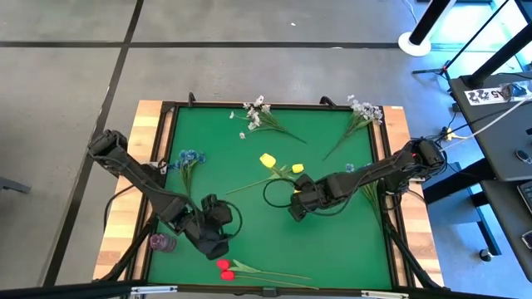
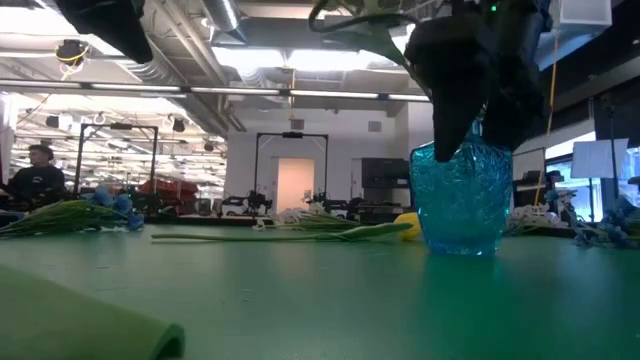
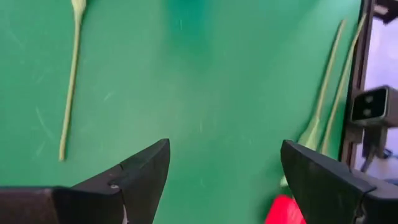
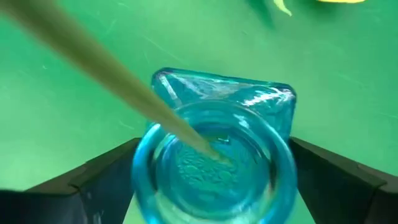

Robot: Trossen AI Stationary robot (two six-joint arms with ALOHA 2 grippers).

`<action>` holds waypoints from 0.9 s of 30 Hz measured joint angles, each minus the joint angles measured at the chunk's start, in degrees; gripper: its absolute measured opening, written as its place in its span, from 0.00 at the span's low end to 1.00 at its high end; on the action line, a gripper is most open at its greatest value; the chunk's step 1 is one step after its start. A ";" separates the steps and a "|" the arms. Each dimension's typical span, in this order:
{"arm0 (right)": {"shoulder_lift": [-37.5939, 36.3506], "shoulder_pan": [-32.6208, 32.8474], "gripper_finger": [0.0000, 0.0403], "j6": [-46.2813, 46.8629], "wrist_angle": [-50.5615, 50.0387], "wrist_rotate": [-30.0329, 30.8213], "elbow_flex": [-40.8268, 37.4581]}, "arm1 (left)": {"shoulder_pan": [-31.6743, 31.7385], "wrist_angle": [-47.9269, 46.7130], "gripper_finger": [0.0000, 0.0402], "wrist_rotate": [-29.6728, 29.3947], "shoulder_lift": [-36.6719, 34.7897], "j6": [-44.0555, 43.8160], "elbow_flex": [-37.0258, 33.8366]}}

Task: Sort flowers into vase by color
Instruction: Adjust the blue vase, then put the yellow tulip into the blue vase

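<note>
Blue glass vase stands directly beneath the right gripper, just right of centre in the high view. In the right wrist view a pale green stem slants from the upper left of the frame down into the vase mouth. The dark fingers flank the vase on both sides, spread wide; nothing grips the stem.

Judged step: a stem already stands in the vase, and the open right gripper is closing in to take hold of the vase. Which blossom it carries is not visible.

The left gripper is at lower left of the high view, jaws open and empty over bare green mat, near the red tulips at the bottom edge.

Remaining flowers in the high view:
- yellow tulips, centre, just beside the vase;
- blue blossoms, left of centre;
- white sprays, top centre, and a second spray, top right.

Next move, as a judgement: close the right gripper on the vase and tilt it, then bring the left gripper to a yellow tulip at centre.
</note>
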 joint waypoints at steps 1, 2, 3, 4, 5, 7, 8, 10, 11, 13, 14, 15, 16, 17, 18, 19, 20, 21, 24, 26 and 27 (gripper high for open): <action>0.00 0.00 0.95 -0.02 -1.16 -0.03 0.84 | -0.42 0.05 0.74 -1.88 0.05 0.22 0.00; 0.00 0.01 0.95 -0.02 -2.54 -0.06 1.68 | -0.74 0.25 0.74 -3.84 0.06 0.36 0.00; 0.00 0.02 0.95 -0.03 -3.78 -0.20 2.44 | -0.80 0.38 0.74 -5.53 0.06 0.46 0.00; 0.00 0.02 0.95 -0.02 -4.79 -0.54 3.20 | -0.79 0.39 0.74 -6.76 0.06 0.52 0.00; 0.00 0.02 0.95 -0.05 -5.93 -0.66 3.97 | -0.58 0.50 0.74 -7.40 0.06 1.13 0.00; -0.19 0.02 0.95 -0.04 -8.22 -1.47 5.97 | 0.39 1.73 0.74 -7.64 0.06 3.59 0.00; -0.31 0.02 0.95 -0.04 -9.30 -1.86 7.21 | 1.19 2.52 0.73 -7.39 0.06 5.02 0.00; -0.70 0.51 0.95 -0.04 -11.73 -1.93 10.14 | 3.56 4.14 0.71 -6.53 0.41 9.14 0.00; -0.86 0.97 0.95 0.00 -13.59 -1.39 11.79 | 5.14 5.32 0.70 -6.01 0.79 11.94 0.00; -0.92 1.89 0.95 0.41 -17.53 0.32 15.94 | 8.69 6.93 0.67 -4.17 1.69 17.88 0.00; -0.92 2.54 0.95 0.86 -19.87 1.20 18.30 | 10.57 8.07 0.66 -2.97 2.22 20.70 0.00; -0.92 3.23 0.95 1.64 -22.45 1.93 20.66 | 12.22 9.57 0.65 -2.02 2.93 23.50 -0.01; -0.92 4.03 0.95 2.33 -24.92 2.73 23.14 | 13.81 11.83 0.63 -0.82 3.50 26.38 -0.36; -0.96 5.04 0.95 3.47 -26.57 3.65 25.69 | 15.06 14.27 0.62 0.29 4.01 29.10 -1.32; -0.98 6.17 0.95 4.92 -28.18 4.74 28.28 | 16.21 17.07 0.62 1.67 4.59 31.81 -2.66; -0.98 7.54 0.95 6.18 -29.97 6.02 30.85 | 17.35 20.72 0.61 3.51 4.97 34.10 -4.16; -0.96 9.19 0.95 7.46 -31.62 7.55 33.56 | 18.25 24.30 0.60 4.92 5.36 36.07 -5.93; -0.97 10.90 0.95 8.68 -32.87 9.21 36.29 | 19.09 27.95 0.60 5.90 5.62 37.93 -7.97; -1.09 15.81 0.95 11.28 -35.68 14.03 42.71 | 21.92 35.51 0.59 6.11 6.27 41.00 -13.25; -1.07 18.52 0.95 12.20 -37.15 17.16 46.18 | 24.97 38.65 0.59 6.16 6.80 40.85 -15.46; -1.07 19.59 0.95 12.36 -37.96 18.83 47.57 | 26.96 40.94 0.59 6.16 7.42 40.70 -15.69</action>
